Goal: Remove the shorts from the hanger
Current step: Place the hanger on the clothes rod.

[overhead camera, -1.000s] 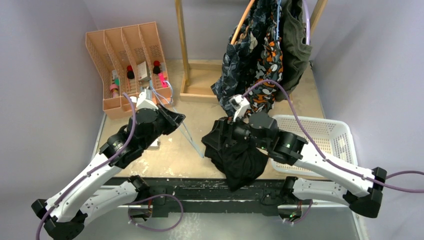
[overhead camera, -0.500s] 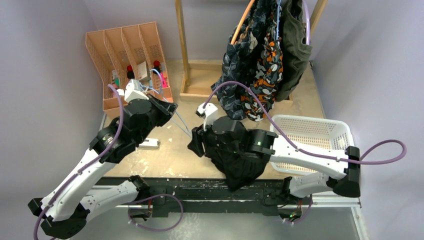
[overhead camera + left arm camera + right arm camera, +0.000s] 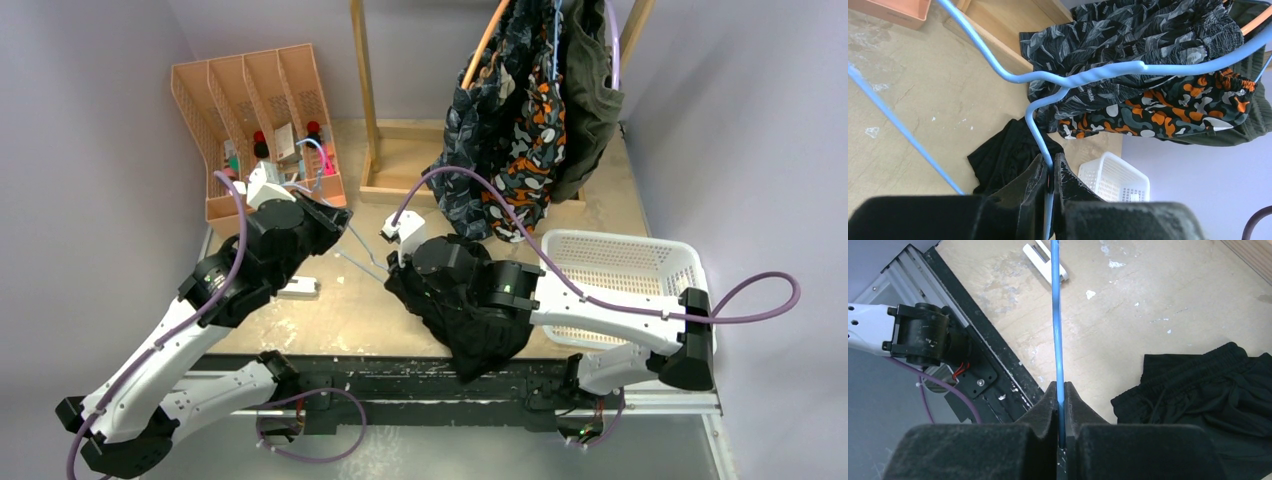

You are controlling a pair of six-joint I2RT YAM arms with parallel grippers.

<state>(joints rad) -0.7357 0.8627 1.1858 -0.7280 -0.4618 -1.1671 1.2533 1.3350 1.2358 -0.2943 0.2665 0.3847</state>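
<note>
Progress: black shorts [image 3: 480,345] off blue hanger [image 3: 1088,77], heaped on bench [image 3: 350,310]. Hanger bare, pinched by both: left claw [image 3: 1049,175] clenched on shoulder, right claw [image 3: 1062,410] clenched on wire. Patterned shorts [image 3: 470,110], camouflage shorts [image 3: 540,140], olive shorts [image 3: 590,90] hang on rack [image 3: 362,100], not yet removed.

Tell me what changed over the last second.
The right gripper swung left, from the hanging shorts across the black shorts, and closed on the blue hanger. The left gripper, clamped on the hanger throughout, drew back to the left a little. The black shorts stayed on the table, the hanging shorts stayed on the rack, and the basket did not move.
</note>
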